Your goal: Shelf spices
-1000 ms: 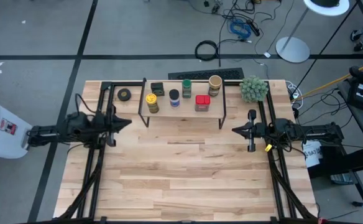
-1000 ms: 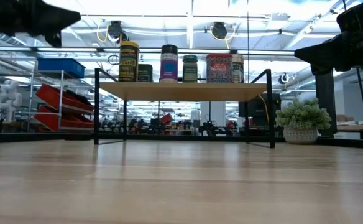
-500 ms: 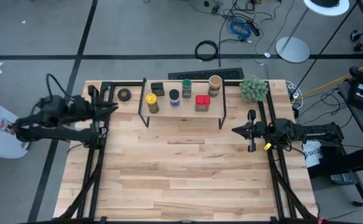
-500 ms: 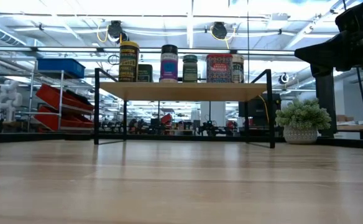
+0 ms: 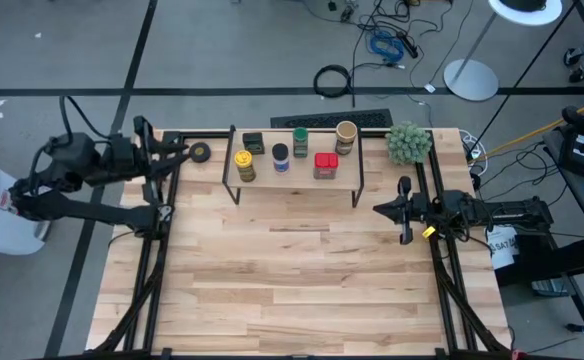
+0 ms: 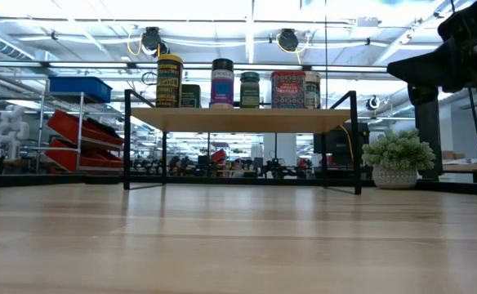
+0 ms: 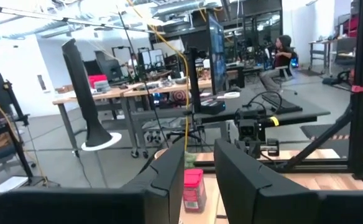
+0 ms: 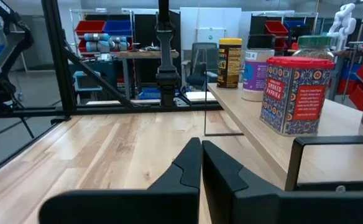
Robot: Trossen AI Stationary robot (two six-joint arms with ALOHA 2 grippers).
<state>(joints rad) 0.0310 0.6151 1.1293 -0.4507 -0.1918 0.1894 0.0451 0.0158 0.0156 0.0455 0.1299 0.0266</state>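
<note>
Left gripper parted, empty, pulled back farther toward table's left-rear edge; right gripper closed, empty, unmoved.

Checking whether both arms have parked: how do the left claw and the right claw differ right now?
The left claw sits at the table's far-left corner beside the black tape roll, fingers apart; the right claw hangs by the right edge, nearer the front than the shelf, fingers shut. Both hold nothing.

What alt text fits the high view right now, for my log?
Six spice containers stand on the shelf at the table's far edge. The left pincer hangs by the black tape roll; the right pincer, shut, waits near the shelf's right end.
</note>
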